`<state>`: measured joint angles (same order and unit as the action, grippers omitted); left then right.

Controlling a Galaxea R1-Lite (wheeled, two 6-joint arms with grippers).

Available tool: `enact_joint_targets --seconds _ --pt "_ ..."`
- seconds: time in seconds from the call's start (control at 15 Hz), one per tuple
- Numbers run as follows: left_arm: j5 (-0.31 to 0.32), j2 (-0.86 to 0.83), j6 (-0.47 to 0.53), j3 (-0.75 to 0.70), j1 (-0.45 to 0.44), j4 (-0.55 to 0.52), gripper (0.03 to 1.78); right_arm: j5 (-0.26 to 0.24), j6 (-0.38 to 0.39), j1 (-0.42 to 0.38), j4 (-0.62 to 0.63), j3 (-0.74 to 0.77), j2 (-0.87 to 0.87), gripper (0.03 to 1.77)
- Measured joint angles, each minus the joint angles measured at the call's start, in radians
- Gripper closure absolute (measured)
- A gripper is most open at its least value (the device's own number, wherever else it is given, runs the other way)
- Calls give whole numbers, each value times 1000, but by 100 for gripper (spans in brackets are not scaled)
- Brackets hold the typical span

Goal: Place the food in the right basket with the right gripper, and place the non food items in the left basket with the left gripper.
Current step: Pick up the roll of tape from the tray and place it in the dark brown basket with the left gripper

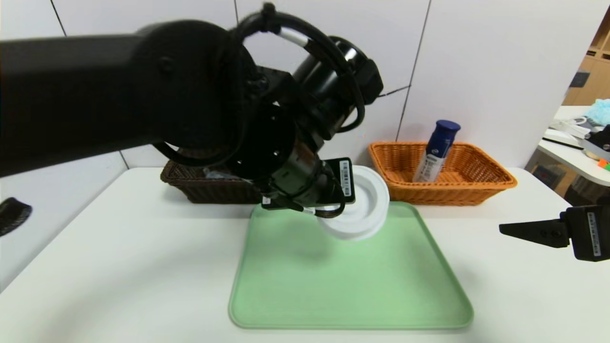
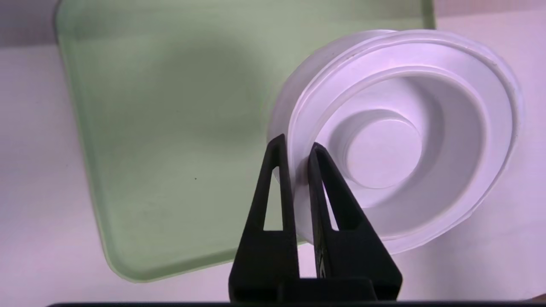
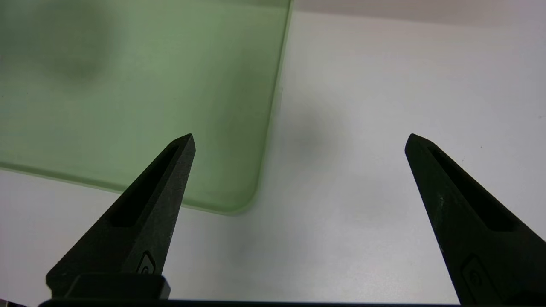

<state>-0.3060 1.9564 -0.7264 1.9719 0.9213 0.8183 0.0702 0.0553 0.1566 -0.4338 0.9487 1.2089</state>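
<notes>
- Closest to the head camera is the left arm, reaching across the view; its left end effector (image 2: 297, 147) is closed tight on the rim of the white round container (image 2: 396, 170), one finger inside the wall, one outside.
- Container is tilted on edge and looks lifted, over the far part of the green tray (image 1: 350, 286); whether its lower edge touches the tray cannot be told.
- Left basket (image 1: 209, 188), dark brown, stands at the far left of the table (image 1: 119, 247), largely hidden behind the arm. Something lies inside it; it cannot be identified.
- Food bottle (image 1: 436, 151) leans upright inside the right basket (image 1: 441, 174); that half of the task appears done.
- Right end effector (image 3: 298, 140) is idle with fingers spread wide and nothing between them, well above bare table just beside the tray's near right corner.
- Judged step: carry the container to the left basket.
- Recommended: the pinch is on a thin rim, so the load may pivot; raise it clear of the basket wall, move slowly leftward, centre it over the opening, lower before releasing.
</notes>
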Motion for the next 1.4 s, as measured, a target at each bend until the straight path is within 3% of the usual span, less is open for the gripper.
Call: enact_joint_targets --seconds 0.27,0.6,0.93,1.4 --pt "0 -86 -1 1 -61 1 164 -2 5 -1 3 -7 -4 10" --pt "2 -116 8 1 -267 -17 164 -6 36 0 3 -4 -6 10" --pt "3 -55 58 0 -461 -102 164 -7 41 0 3 2 -5 10" --pt "23 70 12 0 -580 -188 164 -8 41 0 -4 -6 -14 10"
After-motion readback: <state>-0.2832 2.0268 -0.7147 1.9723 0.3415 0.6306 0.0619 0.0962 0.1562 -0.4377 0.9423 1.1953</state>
